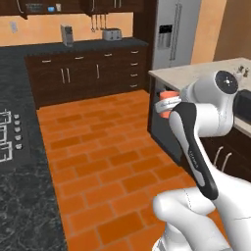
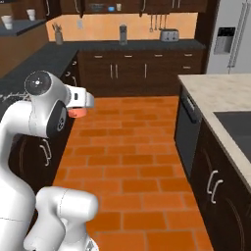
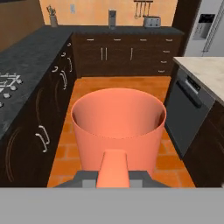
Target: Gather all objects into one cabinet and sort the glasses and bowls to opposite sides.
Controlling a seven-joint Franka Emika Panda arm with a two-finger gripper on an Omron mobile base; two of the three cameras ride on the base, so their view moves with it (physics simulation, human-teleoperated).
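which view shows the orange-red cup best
The hand view: the orange-red cup sits front and centre there, its open rim and hollow inside plain to see. In the left base view only a sliver peeks past the arm; the right base view shows just its lower edge.

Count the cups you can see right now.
4: one coral orange-red cup held in the jaws over the brick floor; two small white cups on the far upper-left shelf; one small beige cup on the far back shelf. Others may be hidden.

I cannot read any words, numbers or signs here. My white arm point(image 1: 196, 157) has small grey writing on its dark strip, but it is too tiny and blurry for me to make out.
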